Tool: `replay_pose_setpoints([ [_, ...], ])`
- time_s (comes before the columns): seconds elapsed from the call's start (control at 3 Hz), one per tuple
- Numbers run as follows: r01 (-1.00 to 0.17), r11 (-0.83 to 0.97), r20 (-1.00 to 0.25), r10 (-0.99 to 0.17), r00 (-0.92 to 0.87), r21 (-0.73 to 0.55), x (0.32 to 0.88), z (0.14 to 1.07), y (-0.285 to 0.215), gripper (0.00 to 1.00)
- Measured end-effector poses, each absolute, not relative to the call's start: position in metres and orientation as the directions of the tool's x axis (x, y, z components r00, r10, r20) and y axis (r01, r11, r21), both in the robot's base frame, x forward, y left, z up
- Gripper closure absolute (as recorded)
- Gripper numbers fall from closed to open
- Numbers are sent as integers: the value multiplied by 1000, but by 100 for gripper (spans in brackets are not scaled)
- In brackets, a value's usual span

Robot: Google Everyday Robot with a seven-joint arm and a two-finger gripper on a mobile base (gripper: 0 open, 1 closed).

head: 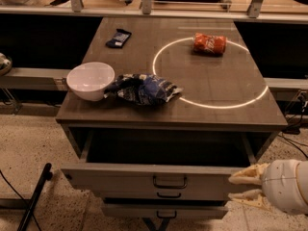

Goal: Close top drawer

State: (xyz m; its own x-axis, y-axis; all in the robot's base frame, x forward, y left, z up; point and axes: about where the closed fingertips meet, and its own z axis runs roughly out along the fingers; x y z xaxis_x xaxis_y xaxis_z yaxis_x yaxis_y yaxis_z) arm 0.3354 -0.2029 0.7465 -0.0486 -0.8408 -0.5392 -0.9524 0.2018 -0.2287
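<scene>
Stiffness helps: the wide grey-brown wooden top drawer (120, 176), standing pulled out, should slide rigidly if pressed on its front near the dark metal loop handle (170, 182). The cream two-finger gripper (246, 186) hovers at its right end, fingers spread, empty.

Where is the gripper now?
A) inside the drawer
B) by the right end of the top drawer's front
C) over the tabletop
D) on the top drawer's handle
B: the gripper, fingers spread, sits at the right end of the pulled-out top drawer front panel.
</scene>
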Motion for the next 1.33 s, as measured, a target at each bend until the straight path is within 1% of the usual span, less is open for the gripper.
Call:
replay_pose_setpoints([
  [0.33, -953, 207, -541, -839, -57, -221, 333, 741, -203, 83],
  [0.67, -953, 206, -540, -840, -56, -221, 332, 741, -203, 100],
  [1.0, -953, 205, -539, -841, -56, -222, 332, 741, -203, 100],
  [1.33, -957, 168, -547, -837, -11, -238, 328, 729, -197, 100],
])
